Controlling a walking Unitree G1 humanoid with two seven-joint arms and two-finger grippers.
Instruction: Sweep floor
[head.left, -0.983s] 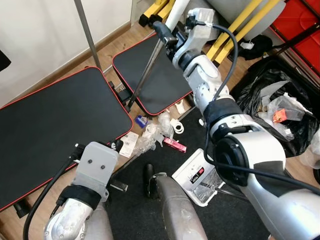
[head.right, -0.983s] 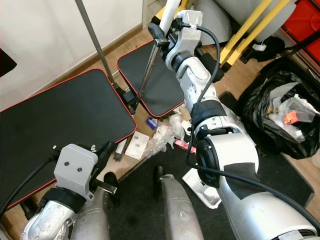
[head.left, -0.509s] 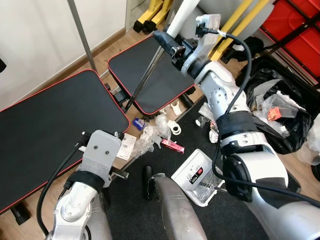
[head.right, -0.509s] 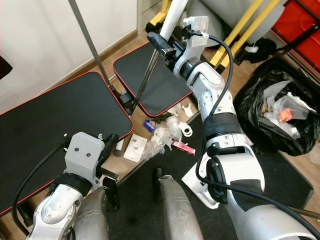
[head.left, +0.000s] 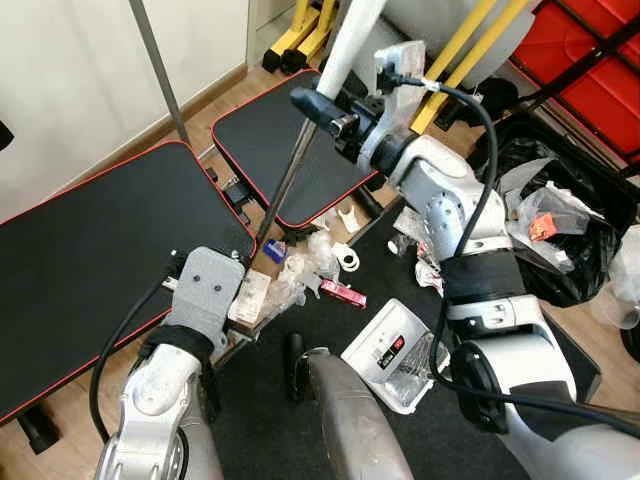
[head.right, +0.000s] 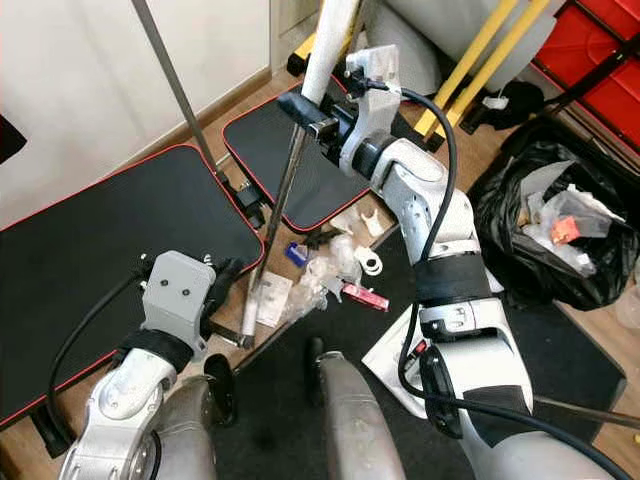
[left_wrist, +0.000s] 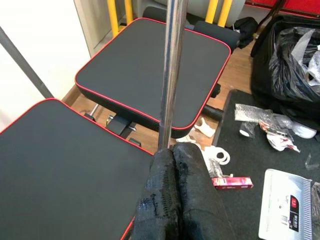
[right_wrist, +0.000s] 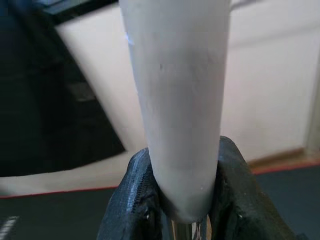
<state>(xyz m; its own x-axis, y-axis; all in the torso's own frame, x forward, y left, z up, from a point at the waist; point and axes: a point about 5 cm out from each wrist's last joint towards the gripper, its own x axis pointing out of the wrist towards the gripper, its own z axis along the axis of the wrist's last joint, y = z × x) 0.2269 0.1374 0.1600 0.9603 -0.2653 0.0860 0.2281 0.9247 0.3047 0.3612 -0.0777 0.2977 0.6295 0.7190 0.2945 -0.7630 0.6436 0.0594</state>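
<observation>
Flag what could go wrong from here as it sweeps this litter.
The right claw grips the broom handle high up, and the left claw looks shut beside its metal shaft, so the broom may twist or slip. The litter pile lies against the black mat, so scraps could be pushed under it.

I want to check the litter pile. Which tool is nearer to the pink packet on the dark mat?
Left. The left tool is next to the broom pole low down, just beside the litter around the pink packet. The right tool grips the pole's white handle high above, farther from it.
</observation>
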